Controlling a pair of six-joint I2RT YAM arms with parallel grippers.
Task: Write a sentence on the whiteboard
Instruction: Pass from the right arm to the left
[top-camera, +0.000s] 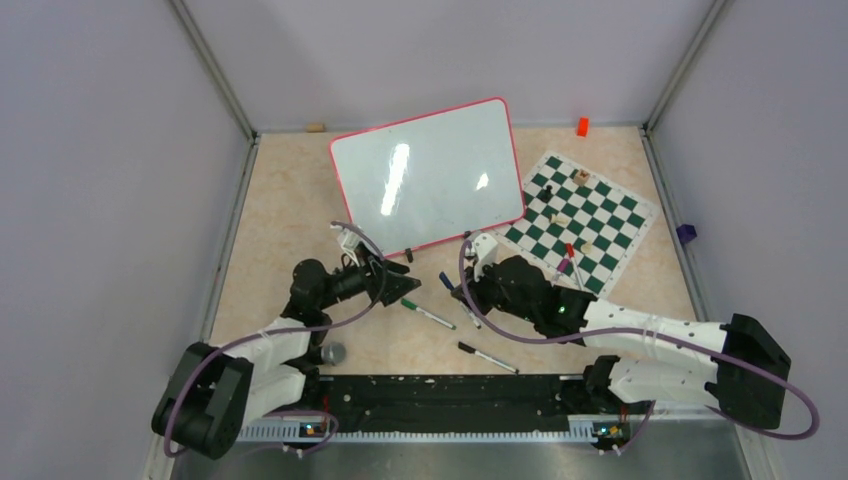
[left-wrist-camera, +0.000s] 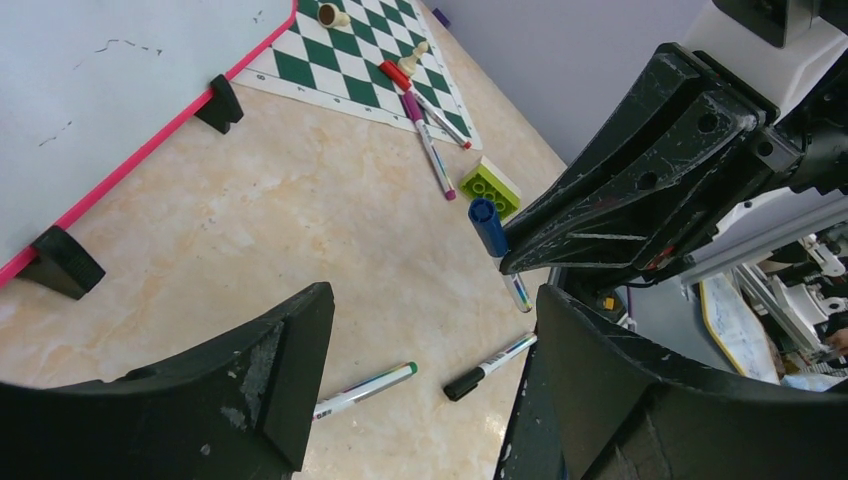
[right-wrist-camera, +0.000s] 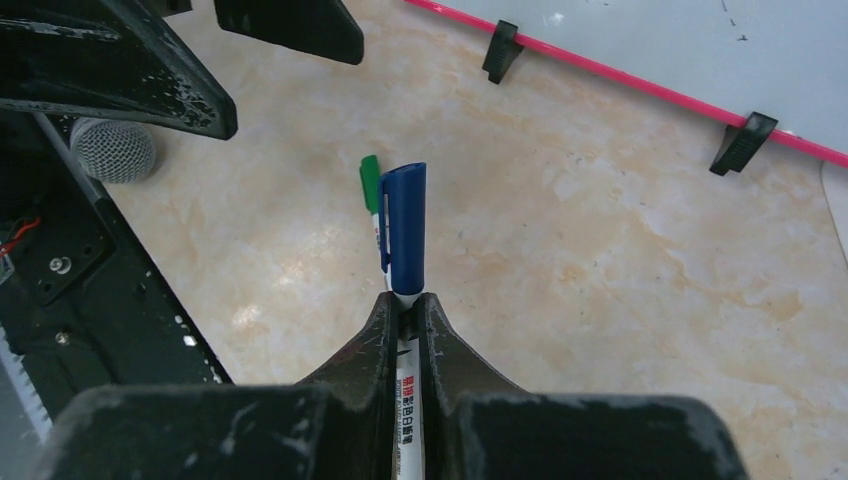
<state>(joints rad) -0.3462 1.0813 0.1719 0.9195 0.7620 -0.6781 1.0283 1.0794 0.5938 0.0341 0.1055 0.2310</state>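
Note:
The whiteboard (top-camera: 430, 175), glossy white with a red frame, lies tilted at the back centre. No sentence shows on its face, only a few faint specks (left-wrist-camera: 125, 45). My right gripper (right-wrist-camera: 405, 305) is shut on a white marker with a blue cap (right-wrist-camera: 404, 235), which points out past the fingertips above the table. From above, that gripper (top-camera: 462, 290) sits just below the board's lower edge. My left gripper (left-wrist-camera: 430, 370) stands open to its left (top-camera: 405, 285), nothing between its fingers (left-wrist-camera: 270, 370), facing the blue cap (left-wrist-camera: 487, 225).
A green-capped marker (top-camera: 428, 314) and a black-capped marker (top-camera: 487, 357) lie on the table near the arms. A chess mat (top-camera: 580, 215) with pieces and two markers lies to the right. A green block (left-wrist-camera: 490, 187), a microphone (top-camera: 333, 353) and an orange block (top-camera: 582, 126) are also here.

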